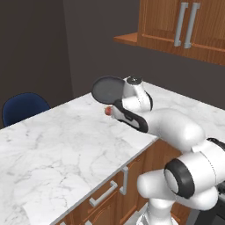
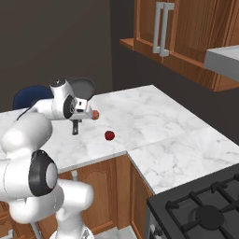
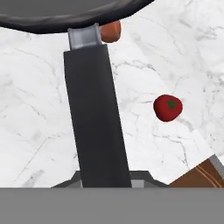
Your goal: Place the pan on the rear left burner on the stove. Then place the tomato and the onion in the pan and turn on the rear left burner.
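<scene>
Dark grey pan (image 1: pixel 107 89) is up off the marble desk (image 1: pixel 57 145), tilted with its face partly toward the left base camera. Pincer (image 2: pixel 74 125) is clamped narrow on the pan's handle (image 3: pixel 95 113); hand view looks straight along the handle to the rim. Fingertips themselves are hidden under the handle, so grip depth is hard to judge.

Tomato (image 3: pixel 168 107) sits on the desk near the front edge, well apart from the pan. Onion (image 3: pixel 110 31) sits just beside the pan rim at the handle root, touching or not I can't tell.

Stove (image 2: pixel 200 210) is at the lower right of the right base view, well apart from the pan. Rear left burner can't be picked out there.

For the carry, I'd say:
- level the pan before swinging
- keep grip tight, handle is a long lever
- lift clear of the onion first
- centre it on the grate bars, handle off neighbouring burners
</scene>
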